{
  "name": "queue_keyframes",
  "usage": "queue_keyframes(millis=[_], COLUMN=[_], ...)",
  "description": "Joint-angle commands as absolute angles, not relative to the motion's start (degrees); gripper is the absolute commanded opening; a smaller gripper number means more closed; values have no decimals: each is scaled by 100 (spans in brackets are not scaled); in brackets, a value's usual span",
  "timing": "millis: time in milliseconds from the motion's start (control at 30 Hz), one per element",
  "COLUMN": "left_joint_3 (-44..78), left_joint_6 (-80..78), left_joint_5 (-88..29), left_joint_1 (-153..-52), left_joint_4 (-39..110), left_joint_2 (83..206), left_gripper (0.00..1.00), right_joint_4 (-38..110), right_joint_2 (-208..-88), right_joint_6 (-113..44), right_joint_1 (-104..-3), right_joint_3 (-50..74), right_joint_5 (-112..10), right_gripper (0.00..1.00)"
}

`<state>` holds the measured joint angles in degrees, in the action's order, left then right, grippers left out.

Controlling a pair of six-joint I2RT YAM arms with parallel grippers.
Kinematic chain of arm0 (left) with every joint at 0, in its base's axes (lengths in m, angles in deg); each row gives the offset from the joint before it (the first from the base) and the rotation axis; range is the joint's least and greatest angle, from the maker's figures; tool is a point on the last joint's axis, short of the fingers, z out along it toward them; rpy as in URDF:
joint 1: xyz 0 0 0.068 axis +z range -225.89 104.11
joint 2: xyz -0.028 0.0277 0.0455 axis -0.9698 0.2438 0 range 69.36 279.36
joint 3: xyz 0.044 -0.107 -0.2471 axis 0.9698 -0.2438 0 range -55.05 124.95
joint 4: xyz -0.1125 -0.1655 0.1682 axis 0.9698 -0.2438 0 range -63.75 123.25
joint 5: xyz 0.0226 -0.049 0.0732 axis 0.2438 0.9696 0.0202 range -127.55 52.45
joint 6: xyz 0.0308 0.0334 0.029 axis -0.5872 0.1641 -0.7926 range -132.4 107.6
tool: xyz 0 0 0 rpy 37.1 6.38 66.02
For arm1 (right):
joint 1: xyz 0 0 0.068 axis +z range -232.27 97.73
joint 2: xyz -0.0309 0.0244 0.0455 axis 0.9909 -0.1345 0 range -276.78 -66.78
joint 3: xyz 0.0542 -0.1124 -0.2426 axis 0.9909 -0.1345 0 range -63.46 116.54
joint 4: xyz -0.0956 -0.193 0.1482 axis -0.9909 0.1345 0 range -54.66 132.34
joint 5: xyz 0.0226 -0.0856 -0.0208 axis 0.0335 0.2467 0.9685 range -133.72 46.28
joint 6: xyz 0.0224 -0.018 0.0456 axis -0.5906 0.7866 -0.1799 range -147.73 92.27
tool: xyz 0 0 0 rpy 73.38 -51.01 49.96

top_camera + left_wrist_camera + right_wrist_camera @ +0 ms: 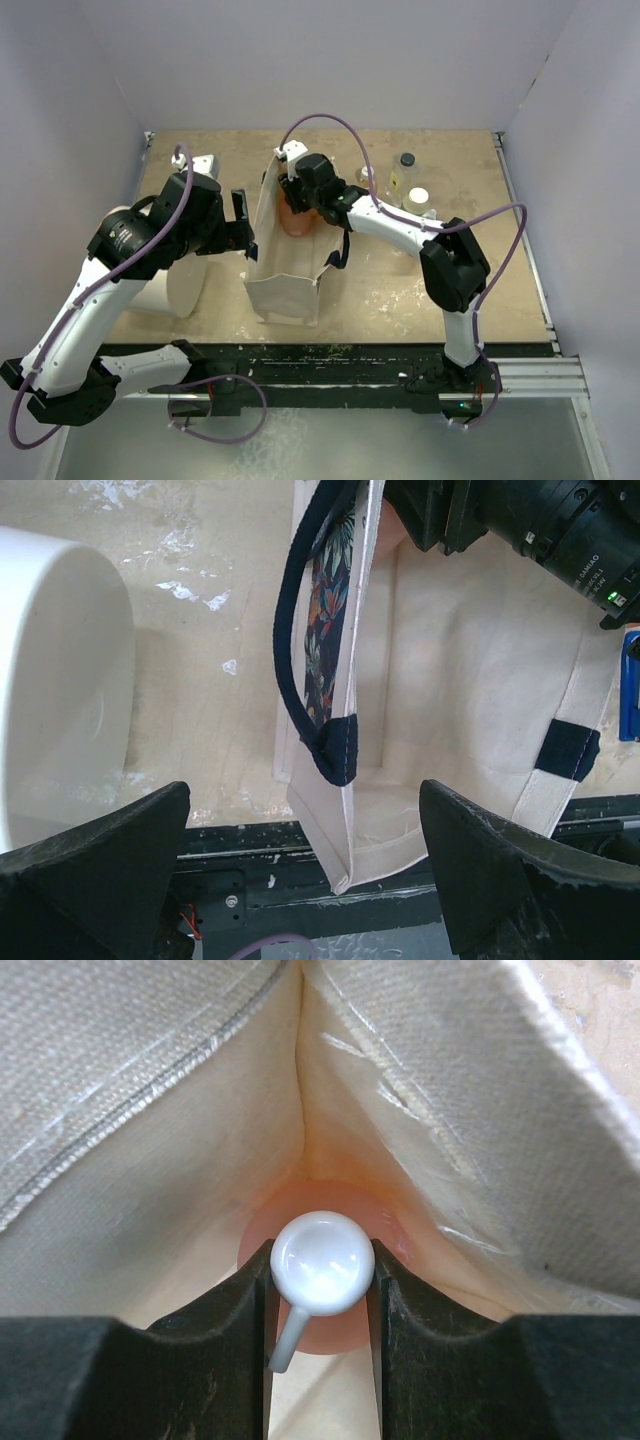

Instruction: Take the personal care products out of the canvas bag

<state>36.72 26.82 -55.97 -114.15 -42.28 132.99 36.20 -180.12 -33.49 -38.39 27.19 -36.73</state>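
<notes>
The beige canvas bag stands open mid-table. My right gripper reaches into its mouth and is shut on the white pump head of the pink pump bottle, which sits between the cloth walls; it shows pinkish-orange from above. My left gripper is wide open at the bag's left side. The bag's wall and black handle lie between its fingers without touching them. The clear black-capped bottle, yellowish bottle and olive-green white-capped bottle stand right of the bag. The orange-and-blue bottle is hidden.
A large white cylinder lies left of the bag, close under my left arm, and also shows in the left wrist view. A blue object shows at the right edge of the left wrist view. White walls close in the table's back and sides.
</notes>
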Motion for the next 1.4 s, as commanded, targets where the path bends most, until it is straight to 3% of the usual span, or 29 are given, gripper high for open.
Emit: queue_keyframes(millis=[0, 1367], left_joint_3=[3809, 3373], left_joint_6=[2708, 3178], left_joint_5=[-5635, -5482], left_joint_1=[-11384, -11384], left_joint_4=[-4100, -3305], left_joint_2=[13270, 13336], left_gripper=[99, 99], right_joint_4=[3279, 5238], right_joint_2=[-17683, -15886], right_joint_6=[-3275, -5362], right_joint_1=[-3832, -4204], right_joint_3=[2898, 4492], right_joint_5=[-3836, -4712], right_gripper=[0, 0])
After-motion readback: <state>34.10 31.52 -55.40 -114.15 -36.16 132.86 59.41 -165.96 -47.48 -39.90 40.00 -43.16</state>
